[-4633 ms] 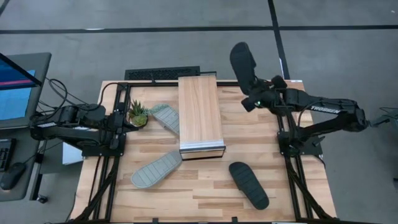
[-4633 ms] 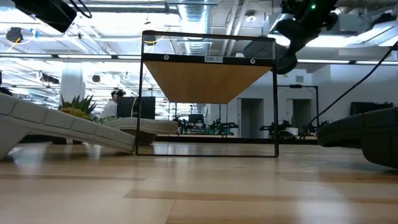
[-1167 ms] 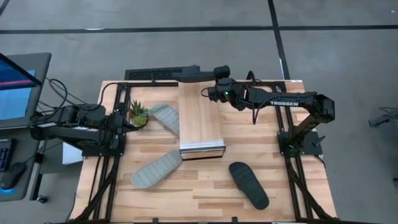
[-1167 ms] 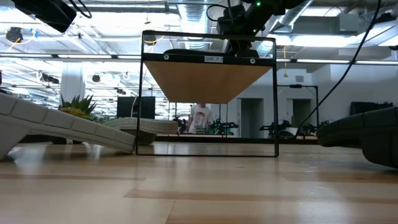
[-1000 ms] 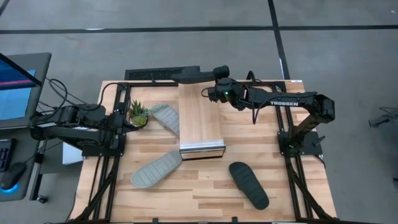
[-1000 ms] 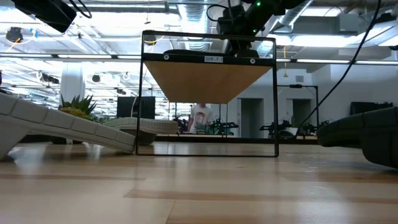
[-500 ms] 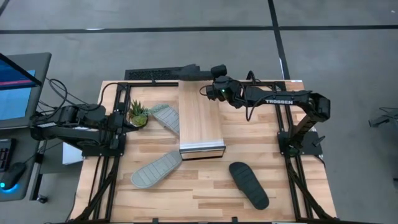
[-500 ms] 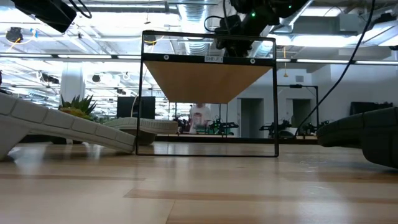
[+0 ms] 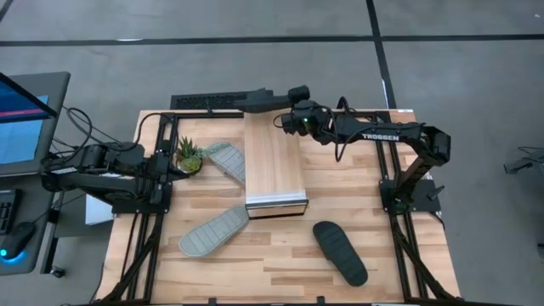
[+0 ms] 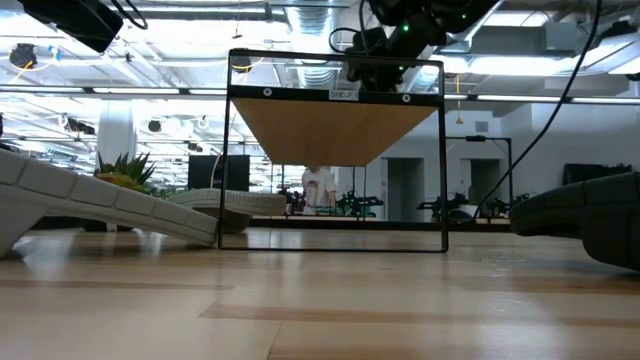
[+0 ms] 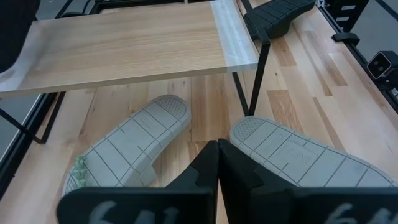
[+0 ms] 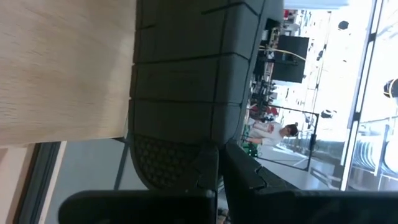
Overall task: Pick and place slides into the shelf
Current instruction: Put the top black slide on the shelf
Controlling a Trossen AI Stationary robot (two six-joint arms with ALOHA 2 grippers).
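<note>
High view: a black slide (image 9: 259, 100) is held by the right gripper (image 9: 293, 106) at the far end of the shelf (image 9: 274, 157), lying crosswise over the top's far edge. The placing step is judged to be in hand; a lowering and then a release would be called for next, though it cannot be told from above whether the slide already rests on the wood. A second black slide (image 9: 340, 252) lies near the table's front right, and two grey slides (image 9: 213, 231) (image 9: 226, 160) lie left of the shelf, one beside a plant (image 9: 188, 155). The left gripper (image 9: 172, 160) is parked at the left edge, by the plant.

Low view: the shelf frame (image 10: 336, 150) is seen end-on, nothing inside it; the right gripper (image 10: 385, 62) is above its top.

Left wrist view: the left fingers (image 11: 205, 171) are pressed together on nothing.

Right wrist view: the jaws are clamped narrowly on the slide's sole (image 12: 186, 81), beside the wood.
</note>
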